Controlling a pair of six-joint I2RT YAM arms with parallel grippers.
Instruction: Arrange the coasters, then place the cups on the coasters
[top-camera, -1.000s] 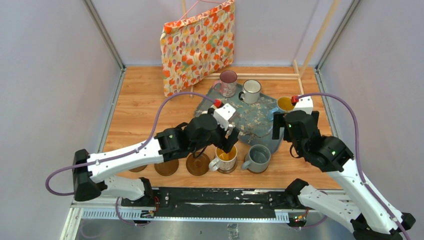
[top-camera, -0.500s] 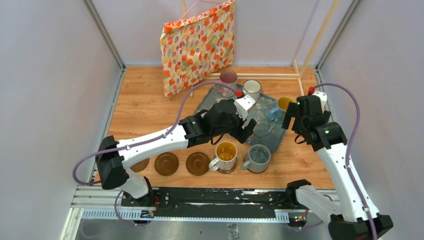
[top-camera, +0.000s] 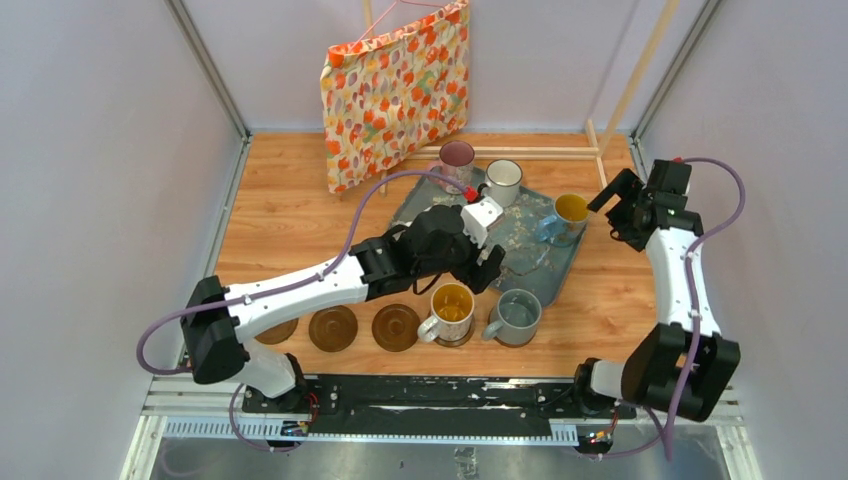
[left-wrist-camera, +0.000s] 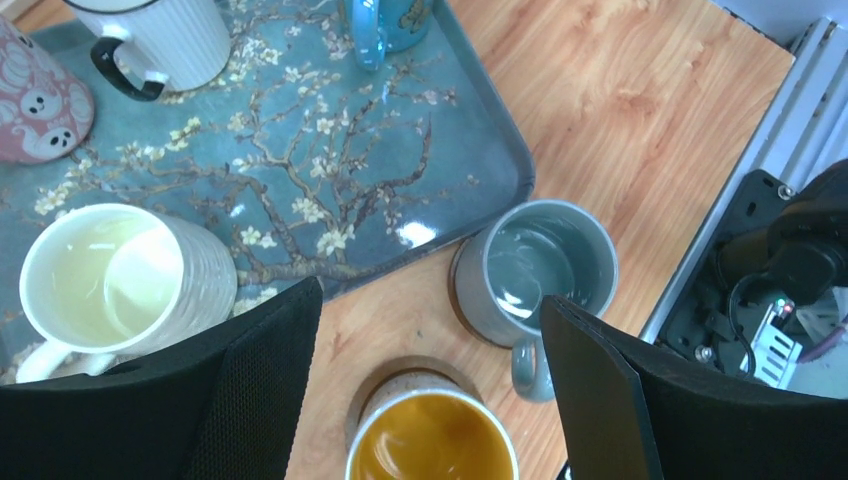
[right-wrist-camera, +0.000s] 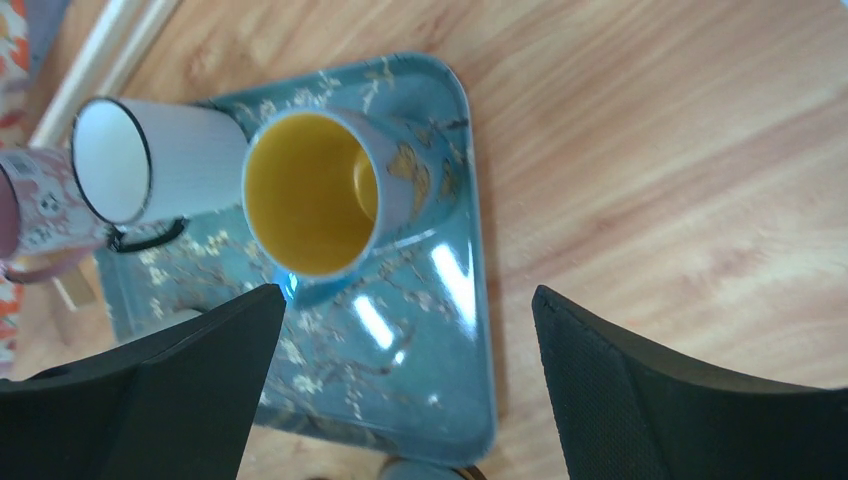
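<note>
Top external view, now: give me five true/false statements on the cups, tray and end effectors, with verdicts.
1. The grey mug stands on the tray. False: it stands off the tray, just past its near edge.
2. The left end effector is open and empty. True.
3. The yellow-inside white mug sits on a coaster. True.
4. The pink mug sits on a coaster. False: it is on the tray, beside the white dark-rimmed mug.
5. The right end effector grips the blue-handled mug. False: its jaws stand open, not touching that mug.
</note>
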